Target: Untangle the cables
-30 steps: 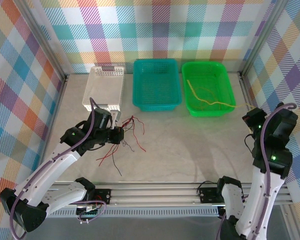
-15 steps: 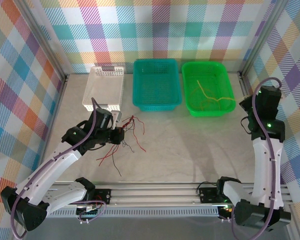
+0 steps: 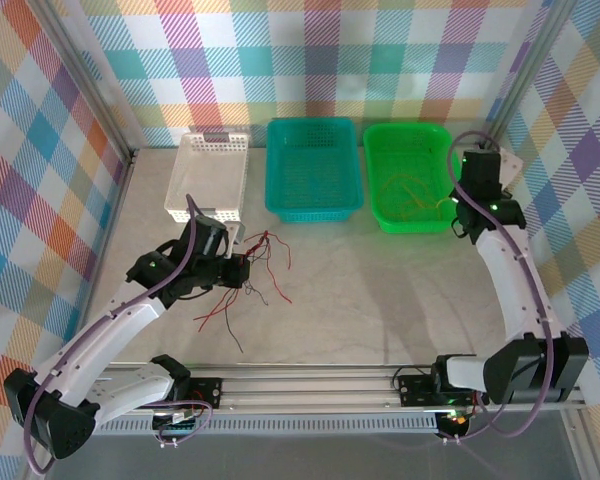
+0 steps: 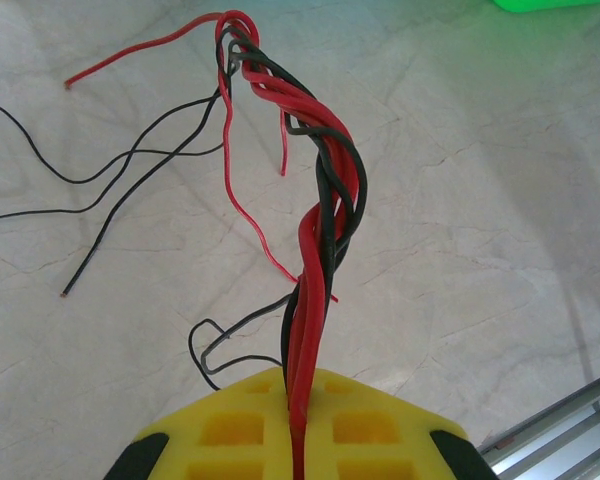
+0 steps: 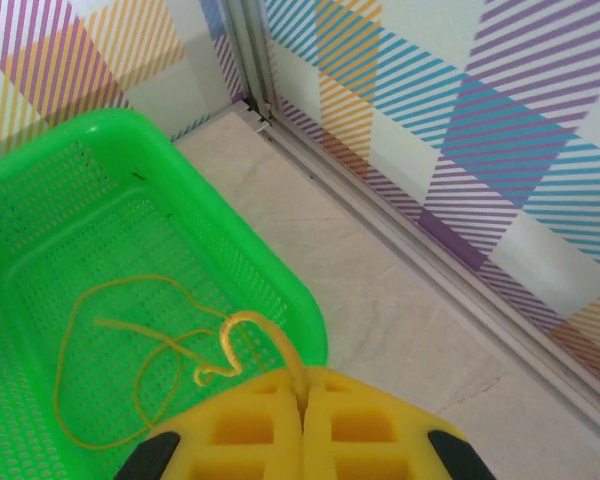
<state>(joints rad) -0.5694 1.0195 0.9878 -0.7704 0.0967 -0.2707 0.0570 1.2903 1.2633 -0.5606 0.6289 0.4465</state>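
One twisted cable bundle [image 4: 320,250], left gripper [image 4: 298,420] clamped

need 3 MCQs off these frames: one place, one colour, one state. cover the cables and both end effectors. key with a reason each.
1. Where does the yellow cable lie?
A. in the white basket
B. in the teal basket
C. in the green basket

2. What colours are the twisted cables at the left end effector?
A. red and black
B. blue and white
C. all yellow

3. What state is the right end effector in?
A. wide open, nothing in it
B. shut on the yellow cable
C. shut on the basket's rim

Key:
1 C: the right wrist view shows its loops resting on the green mesh floor.
2 A: the left wrist view shows red and black strands wound round each other, running out from between the pads.
3 B: the pads meet, and the yellow cable comes out from between them.
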